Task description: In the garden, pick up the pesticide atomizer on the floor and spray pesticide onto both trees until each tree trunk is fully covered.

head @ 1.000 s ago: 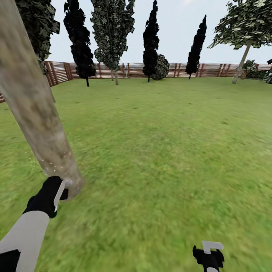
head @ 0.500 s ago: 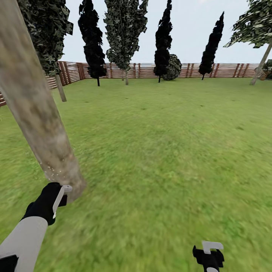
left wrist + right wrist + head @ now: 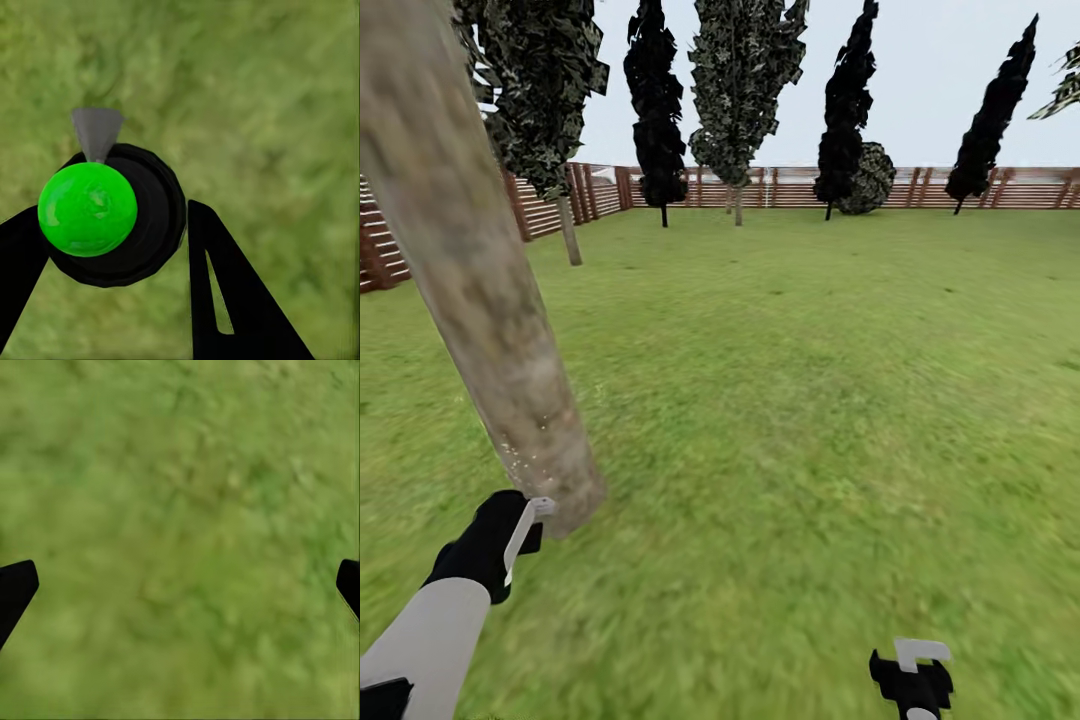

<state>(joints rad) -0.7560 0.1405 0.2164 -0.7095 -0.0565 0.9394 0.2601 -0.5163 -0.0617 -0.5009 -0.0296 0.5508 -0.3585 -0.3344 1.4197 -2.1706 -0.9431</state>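
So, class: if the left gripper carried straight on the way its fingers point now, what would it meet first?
Judging by the left wrist view, the left gripper, shut on the pesticide atomizer, points down at the grass, so lawn probably comes first. The tree trunk stands close beside it, but depth is unclear.

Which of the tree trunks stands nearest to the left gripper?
The thick mottled grey-brown trunk rising just beyond the left gripper; the other trunks, like the thin grey one, stand far off by the wooden fence.

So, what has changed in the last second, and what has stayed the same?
The head camera turned left: the fence and far trees slid right in the picture. The left gripper stays shut on the pesticide atomizer by the tree trunk; the right gripper stays open and low.
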